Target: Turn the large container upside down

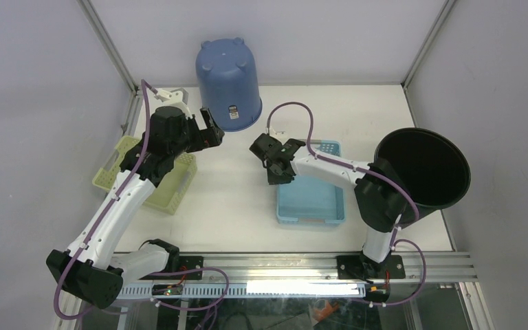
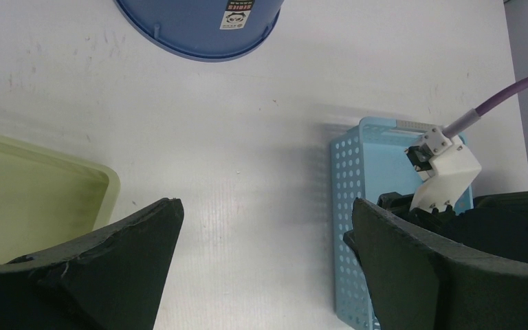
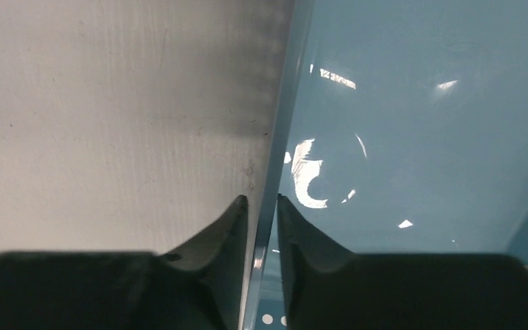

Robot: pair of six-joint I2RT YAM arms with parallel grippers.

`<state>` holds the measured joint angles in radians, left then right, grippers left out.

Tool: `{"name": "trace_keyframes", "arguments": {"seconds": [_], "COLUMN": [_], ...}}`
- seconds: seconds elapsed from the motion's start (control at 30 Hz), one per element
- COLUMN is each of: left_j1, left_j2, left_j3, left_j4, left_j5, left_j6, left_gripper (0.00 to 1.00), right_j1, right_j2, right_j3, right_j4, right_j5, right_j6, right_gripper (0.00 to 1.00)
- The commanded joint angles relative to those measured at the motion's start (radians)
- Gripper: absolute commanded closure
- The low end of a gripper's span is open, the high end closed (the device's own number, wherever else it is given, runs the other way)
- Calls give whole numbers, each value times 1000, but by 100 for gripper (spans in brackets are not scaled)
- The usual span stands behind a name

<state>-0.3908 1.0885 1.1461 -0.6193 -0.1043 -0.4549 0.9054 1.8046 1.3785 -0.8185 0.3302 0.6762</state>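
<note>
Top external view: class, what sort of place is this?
Probably a robotics lab test cell: left arm and right arm bolted to a metal rail, grey panel walls, green basket and blue basket as props.

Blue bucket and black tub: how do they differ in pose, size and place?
The blue bucket stands upside down, base up; the black tub sits mouth up, its inside showing. The black tub looks wider than the blue bucket. The blue bucket is at the back, the black tub at the right. Both are round.
</note>
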Motion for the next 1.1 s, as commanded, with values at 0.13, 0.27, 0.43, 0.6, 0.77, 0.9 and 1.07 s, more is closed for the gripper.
{"name": "trace_keyframes", "arguments": {"seconds": [0.13,0.27,0.43,0.6,0.77,0.9,1.07], "left_j1": [7,9,9,10,10,10,10], "left_j2": [-50,-23,-15,-17,-3,6,20], "left_j3": [29,161,330,457,451,428,424], "left_j4": [38,-51,-109,-114,-114,-113,-104], "left_j5": [-55,-84,-48,0,32,45,73], "left_j6": [53,84,67,59,50,42,43], "left_gripper": [1,1,1,1,1,1,1], "right_j1": [30,38,38,16,-73,-142,-228], "right_j2": [-80,-124,-185,-215,-242,-306,-424], "right_j3": [148,191,152,-29,-282,-439,-549], "right_j4": [67,182,460,835,1096,1147,1059], "right_j5": [-119,-280,-532,-748,-870,-888,-915], "right_j6": [1,31,149,354,530,544,545], "right_gripper": [100,100,100,100,100,100,100]}}
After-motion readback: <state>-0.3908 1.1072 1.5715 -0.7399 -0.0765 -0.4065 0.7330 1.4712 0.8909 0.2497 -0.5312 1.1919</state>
